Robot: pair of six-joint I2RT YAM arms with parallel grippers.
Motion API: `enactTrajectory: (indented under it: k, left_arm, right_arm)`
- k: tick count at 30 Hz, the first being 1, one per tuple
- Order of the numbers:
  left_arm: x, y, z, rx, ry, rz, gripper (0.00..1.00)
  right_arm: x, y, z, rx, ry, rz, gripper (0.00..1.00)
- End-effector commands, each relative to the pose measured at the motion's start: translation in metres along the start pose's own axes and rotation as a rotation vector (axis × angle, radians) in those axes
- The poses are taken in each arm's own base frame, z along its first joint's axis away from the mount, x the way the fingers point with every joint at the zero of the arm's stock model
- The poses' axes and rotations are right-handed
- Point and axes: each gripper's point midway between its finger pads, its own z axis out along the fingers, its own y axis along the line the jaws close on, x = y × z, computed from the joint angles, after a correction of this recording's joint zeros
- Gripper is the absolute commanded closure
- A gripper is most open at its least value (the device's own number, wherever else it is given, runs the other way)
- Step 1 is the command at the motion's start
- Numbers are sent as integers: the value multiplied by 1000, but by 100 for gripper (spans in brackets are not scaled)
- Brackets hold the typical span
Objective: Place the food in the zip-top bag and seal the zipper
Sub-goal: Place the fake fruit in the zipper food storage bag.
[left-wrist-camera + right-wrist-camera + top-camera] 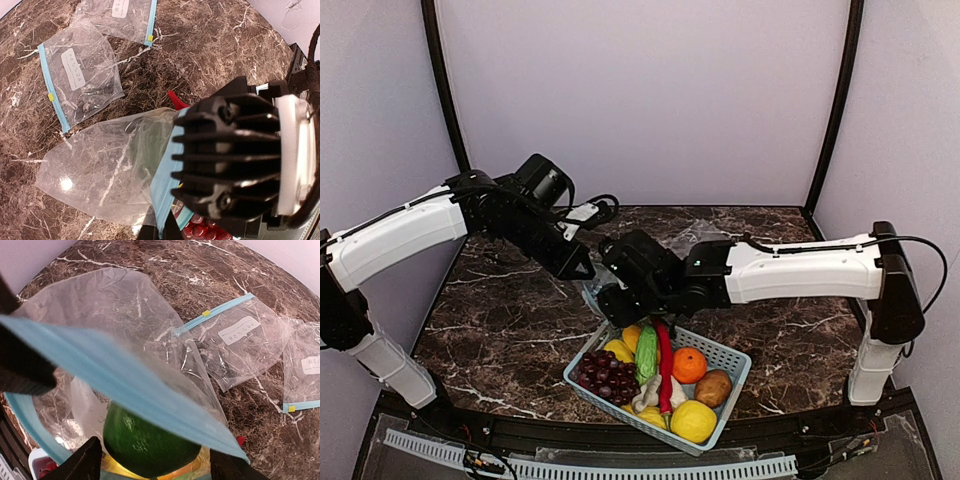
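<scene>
Avocado [150, 445] released by right gripper [157, 467], jaws spread wide around it, at the open mouth of the zip-top bag [95, 165], just under the blue zipper [125, 385]. Mouth edge pinched by left gripper [586, 268], bag held off the marble worktop [500, 330] near centre. In the basket [732, 358] at the near edge: orange [689, 364], light green gourd [646, 352]
</scene>
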Motion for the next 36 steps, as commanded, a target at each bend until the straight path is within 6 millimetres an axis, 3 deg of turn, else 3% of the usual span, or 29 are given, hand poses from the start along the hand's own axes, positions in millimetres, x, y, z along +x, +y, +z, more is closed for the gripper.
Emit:
enactTrajectory:
  k: [1,4,8,13,15,18,25,32,36]
  left_arm:
    - [-16,-2,-26,-9,-84,2,99]
    - [-16,-3,-24,-3,-80,0,99]
    - [-16,-3,-23,0,-79,-1,99]
    - [-16,-4,-22,5,-78,-3,99]
    - [-15,-4,-21,8,-76,-3,99]
    - [-15,-3,-22,1,-77,-1,99]
    - [-20,3,-27,-31,-128,-1,99]
    - [-16,-7,-19,40,-135,9,99]
    - [-14,-12,-23,67,-169,22,99]
  right_arm:
    - [8,-12,-19,-13,66,2,23]
    - [-3,-1,-33,-95,29,14,16]
    - [-15,7,-51,-170,-20,31,16]
    - [-18,8,-56,-186,-40,29,33]
    - [-18,10,-58,-197,-44,30,35]
    - [-22,14,-64,-221,-59,31,34]
    - [-33,30,-99,-279,-122,-33,27]
    - [-17,5,-123,-259,-139,-14,26]
    - [21,-19,-136,-239,-79,48,26]
